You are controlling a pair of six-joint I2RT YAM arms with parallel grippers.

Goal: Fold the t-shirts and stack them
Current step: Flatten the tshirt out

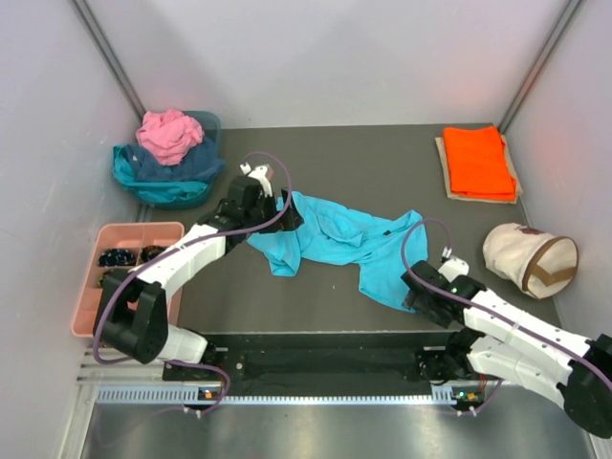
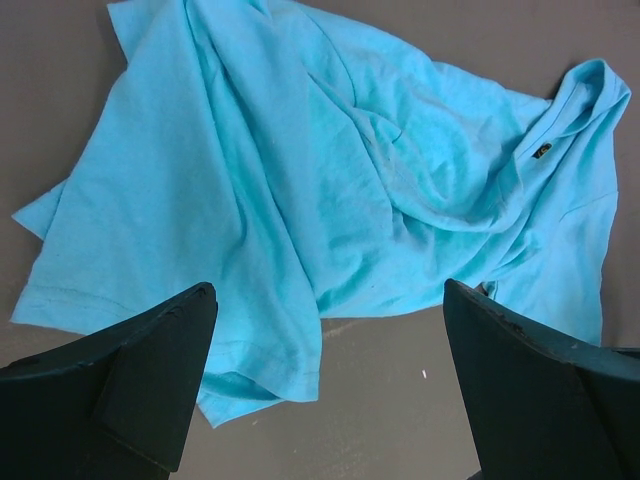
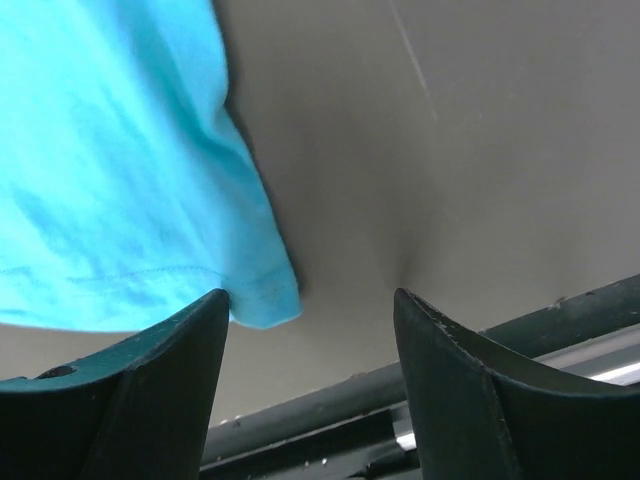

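Observation:
A bright turquoise t-shirt (image 1: 335,239) lies crumpled across the middle of the dark table. My left gripper (image 1: 277,206) hovers over its left end, open; in the left wrist view the turquoise t-shirt (image 2: 330,170) spreads beyond the left gripper (image 2: 330,330), with a hem fold reaching between the fingers. My right gripper (image 1: 413,287) sits low at the shirt's near right corner. In the right wrist view the shirt's corner (image 3: 250,290) lies by the left finger (image 3: 170,370) of the open right gripper (image 3: 312,300). A folded orange t-shirt (image 1: 478,161) rests at the back right. Pink (image 1: 170,134), navy (image 1: 177,164) and teal (image 1: 143,182) shirts are piled at the back left.
The piled shirts sit in a teal basket (image 1: 208,124). A pink tray (image 1: 96,316) holding dark items stands at the left edge. A cream bag with a brown strap (image 1: 528,258) lies at the right. The table's front rail (image 3: 400,380) runs just under the right gripper.

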